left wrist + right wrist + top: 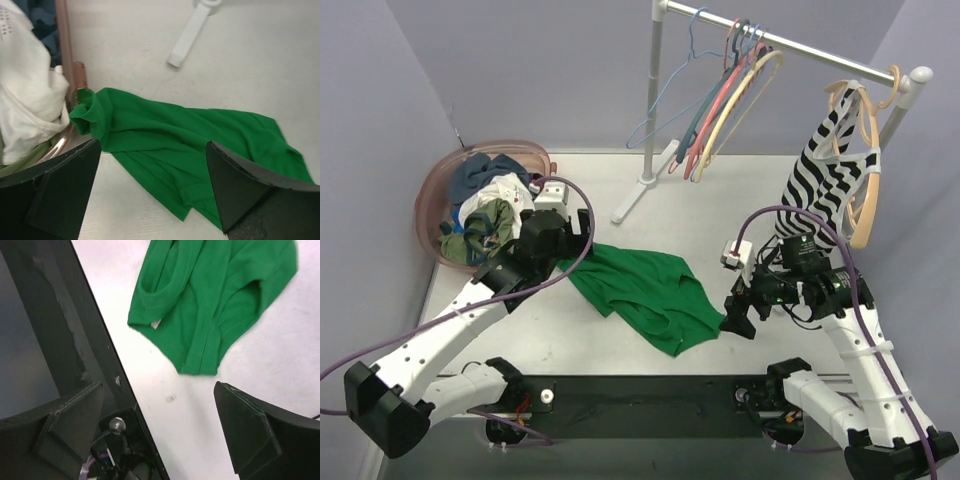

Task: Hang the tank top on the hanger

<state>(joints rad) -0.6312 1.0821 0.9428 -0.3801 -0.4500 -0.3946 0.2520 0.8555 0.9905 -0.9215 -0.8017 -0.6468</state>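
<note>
Tank top (645,290) loose on the table, not hung yet

Lies crumpled on the table (620,180), out in the open and held by neither gripper. Reaches with one bunched end to the rim of the basket (428,195), touching it or just beside it, and with the other end toward the near right. Sits partly under the left gripper (152,150) at the basket end, fingers there wide apart with nothing between them. Sits just ahead of the right gripper (157,387) as well, fingers likewise spread and empty over bare table, near a folded edge that could be a hem or an armhole; hard to tell which. Leaves the hanger (748,98) up on the rail (800,42) at the back, well apart from the cloth. Counts for little as progress: out on the table, no more. Leaves nearly everything to do, by this reckoning: fetch the hanger off the rail, find the neck and straps among the folds, pass the hanger through, seat both straps on its shoulders. Looks hardest at the opening step, with the knit folded over itself and the neck hole hidden
</note>
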